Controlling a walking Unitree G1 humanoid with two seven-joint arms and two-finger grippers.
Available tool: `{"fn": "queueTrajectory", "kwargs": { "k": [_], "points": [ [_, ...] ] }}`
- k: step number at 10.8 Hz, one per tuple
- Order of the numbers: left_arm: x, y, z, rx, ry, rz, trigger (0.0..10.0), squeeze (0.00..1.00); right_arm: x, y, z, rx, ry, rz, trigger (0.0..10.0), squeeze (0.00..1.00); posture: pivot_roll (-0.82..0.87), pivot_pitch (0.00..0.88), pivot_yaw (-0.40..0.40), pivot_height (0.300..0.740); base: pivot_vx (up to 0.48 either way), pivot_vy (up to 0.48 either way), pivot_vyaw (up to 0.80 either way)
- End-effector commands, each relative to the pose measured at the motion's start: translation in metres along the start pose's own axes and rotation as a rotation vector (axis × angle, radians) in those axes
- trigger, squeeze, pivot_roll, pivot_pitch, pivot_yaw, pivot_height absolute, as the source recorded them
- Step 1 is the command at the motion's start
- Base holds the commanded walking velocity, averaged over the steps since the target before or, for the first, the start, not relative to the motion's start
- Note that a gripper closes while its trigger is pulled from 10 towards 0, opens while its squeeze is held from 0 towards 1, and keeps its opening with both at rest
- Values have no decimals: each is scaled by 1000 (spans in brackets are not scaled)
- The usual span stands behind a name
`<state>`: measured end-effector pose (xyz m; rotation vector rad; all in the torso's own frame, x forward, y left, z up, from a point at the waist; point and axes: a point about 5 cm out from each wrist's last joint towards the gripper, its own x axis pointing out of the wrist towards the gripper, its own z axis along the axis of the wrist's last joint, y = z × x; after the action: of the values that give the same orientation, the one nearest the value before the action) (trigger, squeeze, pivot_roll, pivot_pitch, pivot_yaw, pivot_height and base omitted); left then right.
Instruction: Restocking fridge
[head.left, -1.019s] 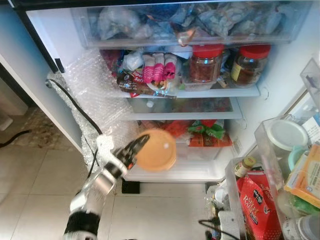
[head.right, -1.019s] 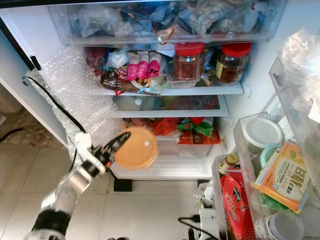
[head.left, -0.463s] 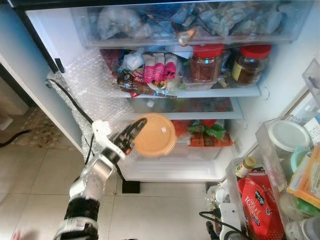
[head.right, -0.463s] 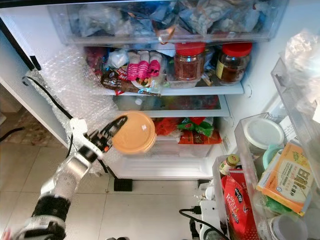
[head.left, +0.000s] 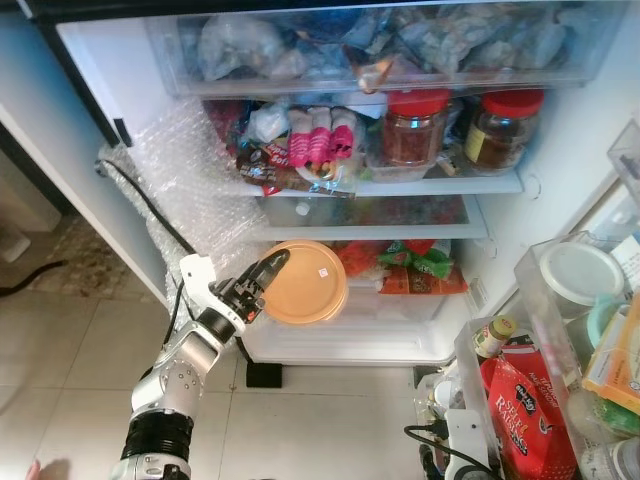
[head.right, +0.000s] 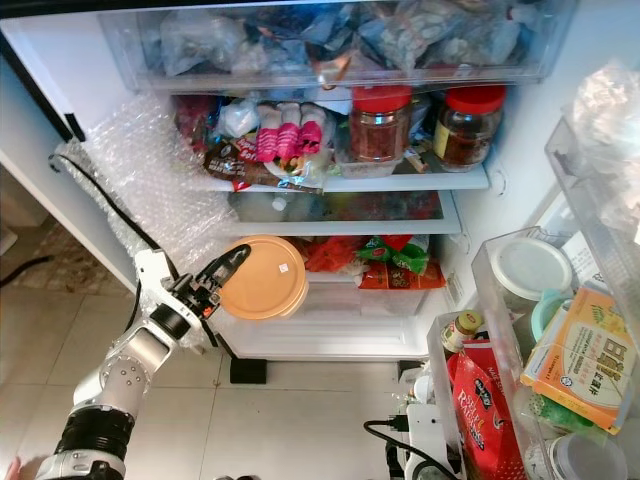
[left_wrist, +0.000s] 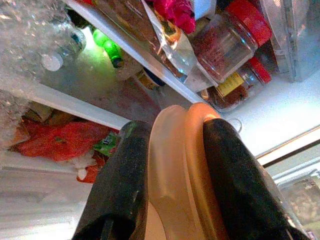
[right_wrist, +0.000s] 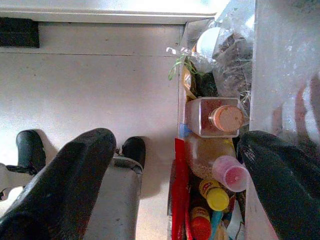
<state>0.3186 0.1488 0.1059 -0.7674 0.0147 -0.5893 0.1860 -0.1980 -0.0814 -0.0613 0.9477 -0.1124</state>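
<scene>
Left gripper (head.left: 268, 285): clamped on the orange lid (head.left: 305, 282).
Right gripper (right_wrist: 175, 185): fingers spread, nothing held.
Red bag (head.left: 525, 412): writing too blurred to be read.

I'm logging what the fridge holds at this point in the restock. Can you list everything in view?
orange lidded container: 1, orange, held in front of the lower shelf
jars: 2, red lids, right on the upper shelf
pink-and-white packets: a few, left of the jars
clear drawer: 1, full of bags, top
red and green packets: several, lower shelf
bubble wrap: 1, clear, fridge's left side
red bag: 1, door bin
white-lidded tub: 1, door bin
left gripper: 1, black, shut on the container's rim
right gripper: 1, black, open, above door bottles
</scene>
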Motion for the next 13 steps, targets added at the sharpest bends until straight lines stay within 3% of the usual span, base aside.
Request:
{"fn": "queueTrajectory", "kwargs": {
  "k": [1,4,9,13],
  "points": [
    [-4,1,-3,2,10,15,10000,0,-2,-3,-11,16,38,-16,10000,0,-112,98,42,740,0,0,0],
    [-11,4,1,16,-3,46,10000,0,-2,-6,-13,20,49,-25,10000,0,-98,90,29,740,0,0,0],
    [-23,9,-4,-5,-28,105,10000,0,-3,-10,-15,13,46,-35,10000,0,-111,164,12,740,0,0,0],
    [-23,9,-7,-25,-28,114,10000,0,-3,-12,-14,32,24,-31,10000,0,-118,195,2,740,0,0,0]
  ]
}}
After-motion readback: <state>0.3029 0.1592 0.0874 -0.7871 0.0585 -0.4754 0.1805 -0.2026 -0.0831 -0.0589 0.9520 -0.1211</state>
